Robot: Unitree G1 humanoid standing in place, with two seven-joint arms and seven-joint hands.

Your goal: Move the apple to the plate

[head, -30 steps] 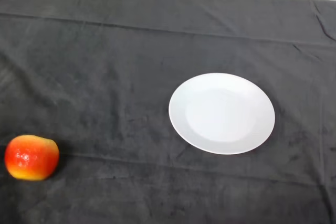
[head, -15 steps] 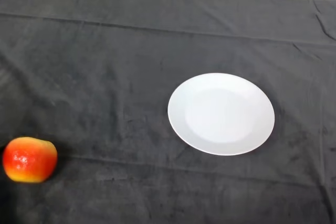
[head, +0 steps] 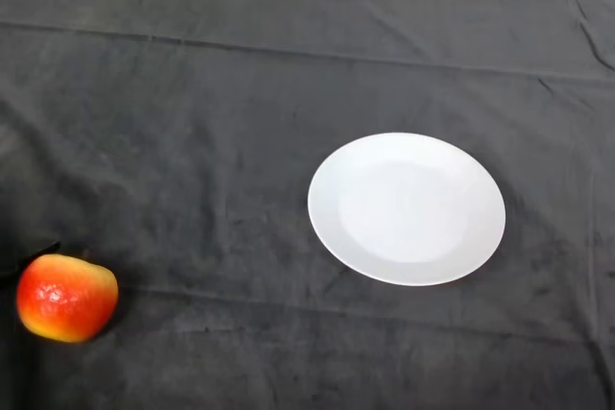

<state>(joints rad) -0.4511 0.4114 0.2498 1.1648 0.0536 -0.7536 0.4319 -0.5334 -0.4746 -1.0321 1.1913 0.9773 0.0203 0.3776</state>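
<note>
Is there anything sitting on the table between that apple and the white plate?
No. In the head view only bare dark cloth lies between the apple at lower left and the plate.

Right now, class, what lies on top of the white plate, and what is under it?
Nothing lies on the plate; the apple sits apart on the dark cloth. The cloth surrounds the plate; what lies directly beneath is covered.

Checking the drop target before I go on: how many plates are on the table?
1. The white plate lies right of centre on the dark cloth, with nothing on it. The apple sits apart from it, near the lower left edge. Nothing in view could hide another plate.
</note>
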